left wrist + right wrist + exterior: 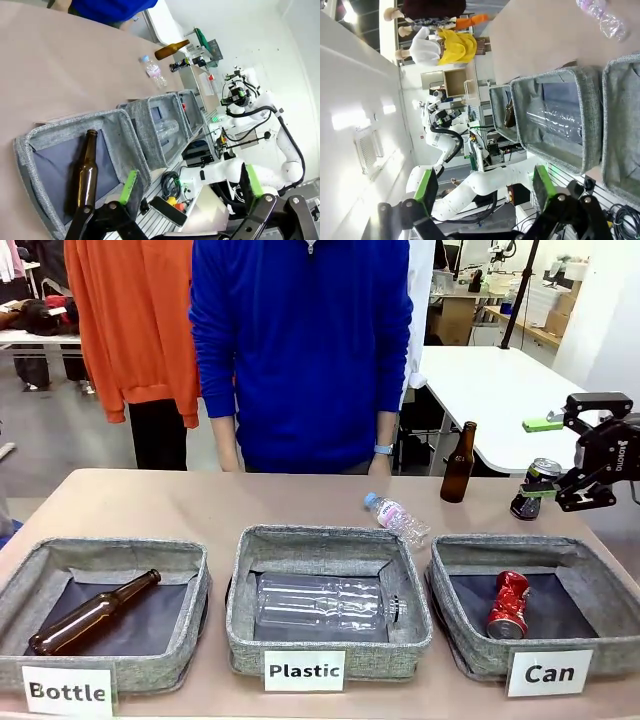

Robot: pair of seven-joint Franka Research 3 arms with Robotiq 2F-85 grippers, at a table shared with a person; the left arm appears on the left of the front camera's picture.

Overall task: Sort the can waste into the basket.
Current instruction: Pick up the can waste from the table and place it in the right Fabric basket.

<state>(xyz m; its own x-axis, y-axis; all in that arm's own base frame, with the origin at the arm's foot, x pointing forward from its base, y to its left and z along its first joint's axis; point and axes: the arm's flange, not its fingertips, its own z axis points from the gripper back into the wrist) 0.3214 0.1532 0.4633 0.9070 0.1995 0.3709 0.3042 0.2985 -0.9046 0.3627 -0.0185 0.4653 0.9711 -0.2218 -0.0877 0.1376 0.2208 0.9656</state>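
Note:
The grey basket labelled "Can" (530, 548) stands at the front right, and a crushed red can (508, 605) lies inside it. A black can (545, 470) with a silver top stands upright on the table behind that basket. My right gripper (540, 458) hovers open at the right edge, rolled sideways, its lower finger overlapping the black can in the picture; nothing is between its fingers (426, 185). My left gripper (192, 185) is open and empty, looking along the row of baskets towards the Can basket (195, 107).
The "Bottle" basket (100, 548) holds a brown glass bottle (95, 612). A clear bottle (325, 602) lies in the "Plastic" basket (330, 538). A small plastic bottle (397, 518) and an upright brown bottle (459, 462) are on the table. A person in blue (300, 350) stands at the far side.

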